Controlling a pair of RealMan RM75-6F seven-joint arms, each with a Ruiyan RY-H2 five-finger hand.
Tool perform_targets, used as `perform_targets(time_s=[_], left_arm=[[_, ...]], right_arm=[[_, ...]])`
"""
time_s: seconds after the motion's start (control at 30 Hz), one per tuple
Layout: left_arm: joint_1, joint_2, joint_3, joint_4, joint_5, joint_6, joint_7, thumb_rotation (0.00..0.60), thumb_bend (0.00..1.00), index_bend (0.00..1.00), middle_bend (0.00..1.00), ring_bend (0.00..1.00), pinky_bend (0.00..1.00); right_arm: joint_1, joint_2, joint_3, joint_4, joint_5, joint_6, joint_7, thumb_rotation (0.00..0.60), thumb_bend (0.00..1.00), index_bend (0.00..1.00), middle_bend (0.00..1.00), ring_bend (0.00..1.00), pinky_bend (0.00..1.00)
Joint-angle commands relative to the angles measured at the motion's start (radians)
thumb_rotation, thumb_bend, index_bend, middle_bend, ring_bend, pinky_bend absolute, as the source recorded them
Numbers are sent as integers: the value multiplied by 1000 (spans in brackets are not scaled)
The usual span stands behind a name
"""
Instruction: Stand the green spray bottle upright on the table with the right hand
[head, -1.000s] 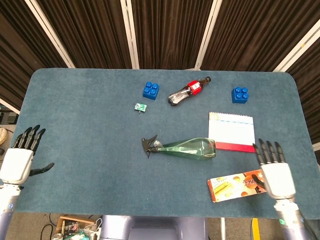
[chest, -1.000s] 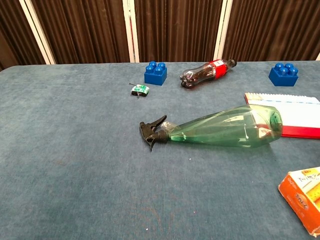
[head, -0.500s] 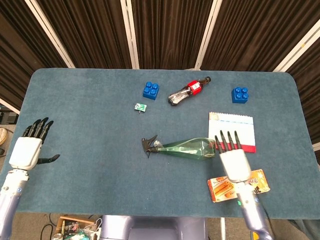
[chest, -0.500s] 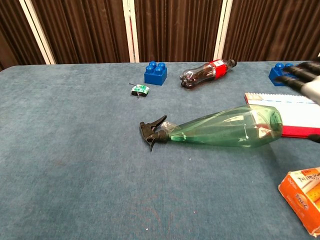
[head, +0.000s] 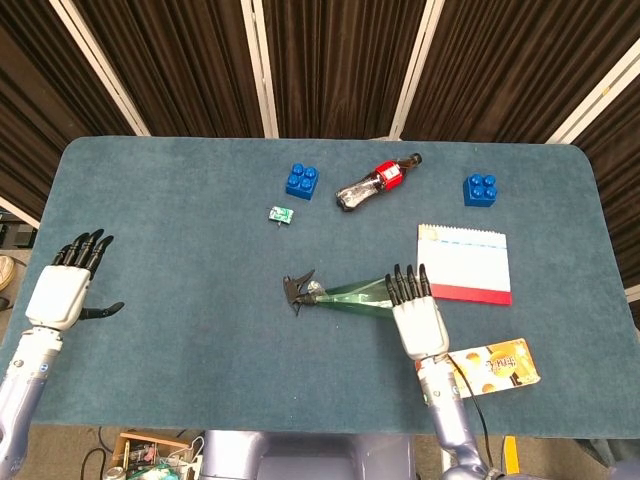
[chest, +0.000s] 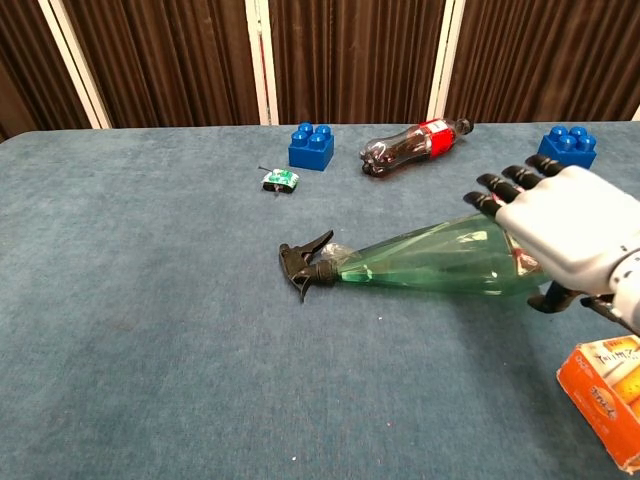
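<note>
- Nothing of the task is done yet: the green spray bottle (chest: 430, 266) lies flat on its side on the table (head: 170, 300), not lifted and not gripped.
- The right hand (chest: 562, 228) hovers palm down over the bottle's wide base end, its fingers (chest: 500, 182) extended and apart, holding nothing. In the chest view the thumb (chest: 552, 298) hangs on the near side of the base; whether any part of the hand touches the plastic cannot be told.
- What is left, as I judge it: close around the fat body, lift and swing the base downward, set it down on the cloth and let go.
- The bottle's long axis runs crosswise to the right hand's fingers. Its black trigger head (chest: 303, 262) points away from the hand toward the robot's left, well to the side of the fingers; the base sits directly beneath the palm.
- The body tapers from the base to a thin neck, so a grip near the base looks the more secure one.
- Just to the outer side of the right hand lies a white notepad (head: 463, 262); an orange box (chest: 604, 394) lies near the wrist.
- The left hand (head: 62, 293) hangs far off at the opposite table edge, fingers spread, empty.
</note>
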Motion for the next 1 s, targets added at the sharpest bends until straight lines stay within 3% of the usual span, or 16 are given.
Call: perform_targets(time_s=[0.03, 1.0], left_arm=[[5, 1, -1, 3, 5, 20, -11, 600, 20, 1, 1, 7, 157], [-9, 9, -13, 40, -66, -34, -50, 600, 20, 1, 0, 7, 157]], right_arm=[[28, -36, 5, 49, 38, -16, -30, 600, 224, 0, 0, 0, 0], [213, -255, 9, 312, 139, -40, -192, 600, 225, 0, 0, 0, 0]])
